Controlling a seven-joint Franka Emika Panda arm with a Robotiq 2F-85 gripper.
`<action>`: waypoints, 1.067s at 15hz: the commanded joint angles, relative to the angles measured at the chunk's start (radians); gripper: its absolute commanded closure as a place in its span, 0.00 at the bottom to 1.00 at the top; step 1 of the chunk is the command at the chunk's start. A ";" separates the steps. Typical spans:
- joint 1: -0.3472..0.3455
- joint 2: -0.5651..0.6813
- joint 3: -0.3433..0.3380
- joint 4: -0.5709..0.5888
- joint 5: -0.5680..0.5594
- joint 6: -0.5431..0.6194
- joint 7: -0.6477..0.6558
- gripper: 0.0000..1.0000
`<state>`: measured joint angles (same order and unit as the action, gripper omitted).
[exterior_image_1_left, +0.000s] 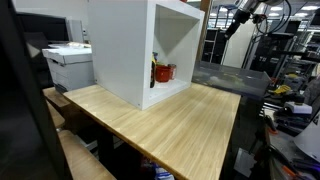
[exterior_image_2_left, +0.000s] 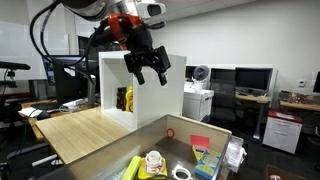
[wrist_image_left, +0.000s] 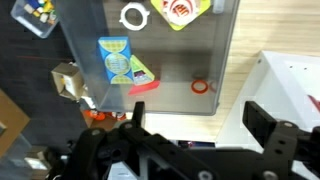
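Note:
My gripper (exterior_image_2_left: 148, 68) hangs high in the air, open and empty, above the gap between a white open-fronted box (exterior_image_2_left: 115, 90) and a grey bin (exterior_image_2_left: 185, 140). In the wrist view its two black fingers (wrist_image_left: 200, 125) stand wide apart with nothing between them. Below them lie the bin (wrist_image_left: 170, 45) and the wooden tabletop. A small red ring (wrist_image_left: 201, 86) in the bin is the nearest thing, also seen in an exterior view (exterior_image_2_left: 170, 131). The gripper shows at the top of an exterior view too (exterior_image_1_left: 240, 15).
In the bin lie a blue-green packet (wrist_image_left: 115, 58), a red wedge-shaped card (wrist_image_left: 143, 88), a white ring (wrist_image_left: 132, 15) and a yellow dish (wrist_image_left: 182, 10). The white box (exterior_image_1_left: 140, 50) holds red and yellow items (exterior_image_1_left: 162, 72). The wooden table (exterior_image_1_left: 170, 120) is surrounded by storage boxes, monitors and desks.

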<state>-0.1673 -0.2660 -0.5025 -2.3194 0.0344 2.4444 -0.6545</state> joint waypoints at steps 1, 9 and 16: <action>0.002 0.073 -0.004 0.108 0.130 -0.223 -0.045 0.00; -0.083 0.240 0.074 0.306 0.062 -0.484 0.320 0.00; -0.114 0.268 0.115 0.317 0.057 -0.469 0.400 0.00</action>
<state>-0.2487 -0.0007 -0.4190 -2.0070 0.0907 1.9789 -0.2534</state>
